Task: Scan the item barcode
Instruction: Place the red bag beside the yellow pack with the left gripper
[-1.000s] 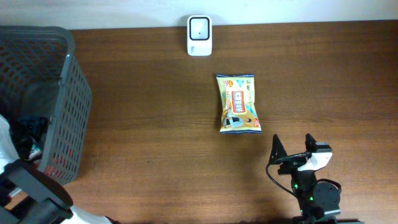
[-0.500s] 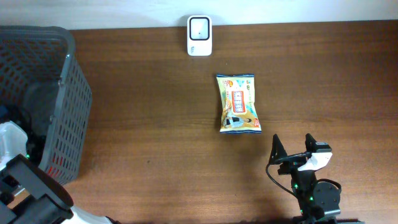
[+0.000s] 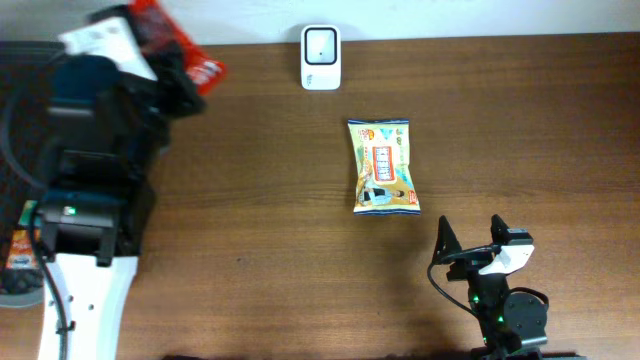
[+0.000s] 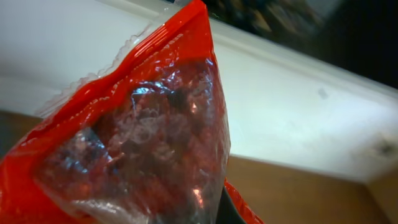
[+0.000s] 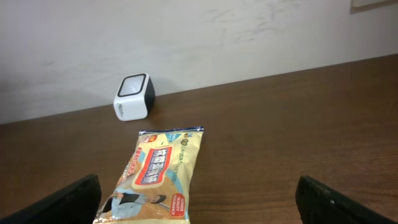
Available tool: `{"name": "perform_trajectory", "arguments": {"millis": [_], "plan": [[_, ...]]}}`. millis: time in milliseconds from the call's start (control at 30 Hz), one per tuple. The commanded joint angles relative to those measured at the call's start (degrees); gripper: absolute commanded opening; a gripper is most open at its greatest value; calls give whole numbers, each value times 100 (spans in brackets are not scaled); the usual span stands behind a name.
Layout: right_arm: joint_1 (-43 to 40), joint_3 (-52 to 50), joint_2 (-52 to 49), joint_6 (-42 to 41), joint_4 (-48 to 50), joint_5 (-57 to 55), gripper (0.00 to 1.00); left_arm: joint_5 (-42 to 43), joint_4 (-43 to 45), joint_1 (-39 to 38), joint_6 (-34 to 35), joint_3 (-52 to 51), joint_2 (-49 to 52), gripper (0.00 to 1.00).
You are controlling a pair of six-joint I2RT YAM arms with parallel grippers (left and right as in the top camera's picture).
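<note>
Clearly left fingers (image 3: 183,82) clench red packet (image 4: 143,143); right fingers (image 5: 68,200) splayed, short of yellow packet (image 5: 155,177)

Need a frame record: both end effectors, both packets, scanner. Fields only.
left end effector: shut on red packet, at back left of table
right end effector: open, empty, near front edge
red packet: held, left of scanner, not over it
yellow packet: flat on table, between scanner and right end effector, untouched
scanner: at back edge, nothing over it
</note>
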State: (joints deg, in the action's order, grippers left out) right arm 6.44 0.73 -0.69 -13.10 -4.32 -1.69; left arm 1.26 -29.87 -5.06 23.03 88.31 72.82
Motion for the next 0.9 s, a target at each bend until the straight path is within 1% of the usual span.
{"name": "perform_trajectory", "arguments": {"millis": [0,33,67,100,133,167,200,233,300,333,367,400,433,467,500,533,567,633,667,700,733,767,800,833,867], "plan": [[31,-42,33,17,-22,-28,98,9,-236,-1272,-811,66,459,0],[31,-42,33,17,-22,-28,98,9,-323,-1541,-973,66,756,0],[31,-42,33,17,-24,-28,98,7,-409,-1917,-1316,66,1353,0],[31,-42,33,17,-22,-28,98,9,-428,-2083,-1480,66,1648,0],[31,-42,33,17,-22,-28,98,9,-455,-2413,-1543,66,2406,0],[31,-42,33,17,-24,-28,98,4,-448,-2533,-1598,66,2763,0],[31,-42,33,17,-22,-28,98,-59,-442,-2627,-1794,66,3132,0],[31,-42,33,17,-22,-28,98,-260,-448,-2667,-1845,66,3696,0],[31,-42,33,17,-24,-28,99,-251,-439,-2677,-1840,66,4190,0],[31,-42,33,17,-24,-28,98,-168,-367,-2763,-1836,66,4544,0],[31,-42,33,17,-24,-28,98,101,-247,-2830,-1836,66,4728,0],[31,-42,33,17,-22,-28,98,614,-61,-2905,-1836,66,4896,2],[31,-42,33,17,-24,-28,98,839,42,-2953,-1832,66,4911,9],[31,-42,33,17,-24,-28,98,953,212,-3014,-1759,66,4911,21],[31,-42,33,20,-22,-28,98,953,409,-3095,-1532,66,4911,26],[31,-42,33,17,-24,-28,98,953,584,-3195,-1473,66,4911,31],[31,-42,33,17,-22,-28,98,979,776,-3307,-1473,66,4911,33],[31,-42,33,17,-24,-28,98,1040,1084,-3473,-1475,103,4909,41],[31,-42,33,17,-24,-28,98,1060,1038,-3491,-1475,411,4907,46],[31,-42,33,17,-24,-28,98,1054,719,-3475,-1480,868,4903,49],[31,-42,33,17,-24,-28,98,981,175,-3401,-1497,1414,4898,67],[31,-42,33,20,-22,-28,98,857,-393,-3292,-1499,1965,4898,72],[31,-42,33,17,-24,-28,98,769,-791,-3220,-1499,2284,4898,77],[31,-42,33,17,-22,-28,98,592,-1615,-3038,-1497,2997,4900,89],[31,-42,33,17,-22,-28,98,466,-2385,-2852,-1499,3698,4898,94]]}}
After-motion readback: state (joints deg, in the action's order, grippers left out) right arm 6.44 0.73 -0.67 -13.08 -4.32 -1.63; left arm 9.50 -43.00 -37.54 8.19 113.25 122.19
